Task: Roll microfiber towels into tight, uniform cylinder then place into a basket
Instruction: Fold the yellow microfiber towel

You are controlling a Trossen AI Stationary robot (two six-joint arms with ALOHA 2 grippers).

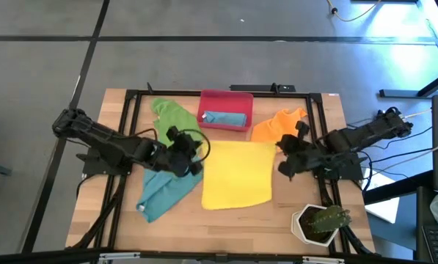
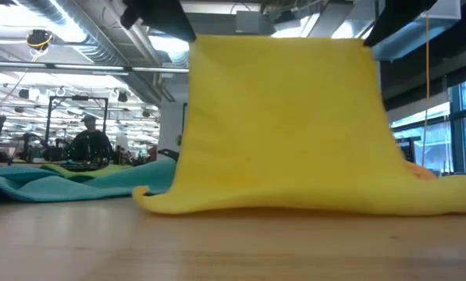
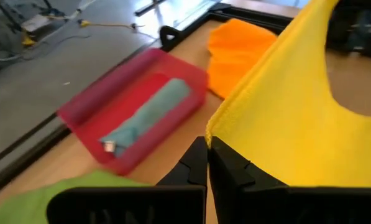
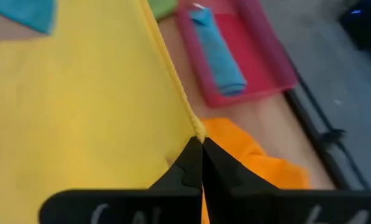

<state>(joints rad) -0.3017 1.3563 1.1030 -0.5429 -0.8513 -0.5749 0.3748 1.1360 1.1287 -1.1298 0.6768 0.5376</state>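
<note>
We see the wooden tabletop (image 1: 101, 213) carrying everything, with a black frame round its edge. The largest cloth is the yellow towel (image 1: 237, 172), held up by two corners so that it hangs as a sheet in the low view, its lower edge resting on the tabletop. Our left end effector (image 3: 207, 144) is pinched closed on one upper corner of the yellow towel, and our right end effector (image 4: 199, 144) is pinched closed on the other upper corner. A teal towel (image 1: 162, 192) lies crumpled on the tabletop beneath the left arm, and a green towel (image 1: 170, 116) lies beyond it, just beside the basket. An orange towel (image 1: 276, 123) lies bunched on the basket's other side, near the right arm. The red-pink basket (image 1: 226, 97) sits at the far edge of the tabletop, between the green and orange cloths, and holds a rolled teal towel (image 1: 224, 118) lying along its floor. A white hexagonal pot (image 1: 304, 227) with a cactus stands at the near right corner
</note>
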